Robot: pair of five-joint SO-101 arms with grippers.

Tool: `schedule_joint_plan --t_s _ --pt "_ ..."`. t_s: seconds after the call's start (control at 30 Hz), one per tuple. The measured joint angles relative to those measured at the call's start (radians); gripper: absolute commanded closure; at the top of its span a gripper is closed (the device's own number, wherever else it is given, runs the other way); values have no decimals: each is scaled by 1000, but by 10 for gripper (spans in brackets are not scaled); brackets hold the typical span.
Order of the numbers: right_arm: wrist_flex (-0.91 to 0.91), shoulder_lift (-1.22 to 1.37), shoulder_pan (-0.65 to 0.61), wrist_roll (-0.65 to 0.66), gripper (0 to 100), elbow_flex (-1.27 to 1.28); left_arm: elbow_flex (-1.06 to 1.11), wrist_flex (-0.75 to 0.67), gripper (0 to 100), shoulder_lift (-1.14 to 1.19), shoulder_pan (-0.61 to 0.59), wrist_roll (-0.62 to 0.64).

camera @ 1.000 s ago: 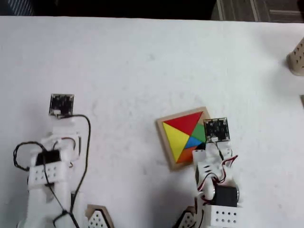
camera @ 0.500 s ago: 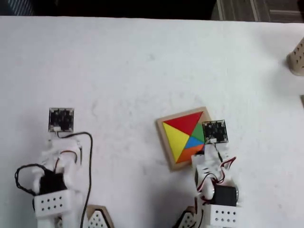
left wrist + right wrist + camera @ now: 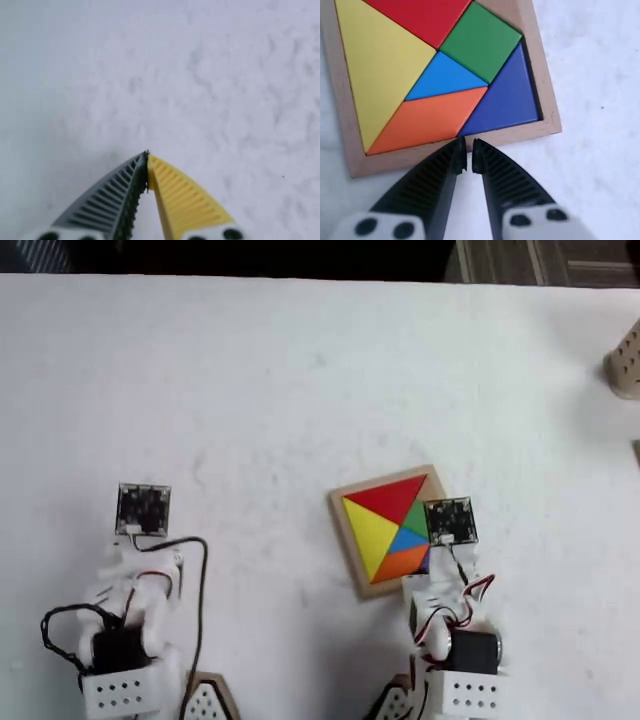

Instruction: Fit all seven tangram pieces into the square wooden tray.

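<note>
The square wooden tray (image 3: 520, 130) lies just ahead of the right gripper (image 3: 468, 147), its near rim almost at the tips; the pieces in view sit flat inside, the indigo triangle (image 3: 507, 97) closest. That gripper is clenched on nothing; any last seating is probably best done by gentle taps with closed tips, without shoving the tray. The left gripper (image 3: 147, 165), also clenched and empty, hangs over bare worktop (image 3: 200, 75). No readable writing.
</note>
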Motion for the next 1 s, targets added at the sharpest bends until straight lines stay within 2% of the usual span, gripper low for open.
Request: schedule_joint_plan --t_s 0.1,0.47,1.0 --pt "0 0 0 0 967 0 -2 12 980 -2 5 0" --pt "0 0 0 0 967 0 -2 213 980 -3 8 0" --pt "0 0 0 0 967 0 -2 219 980 -3 8 0"
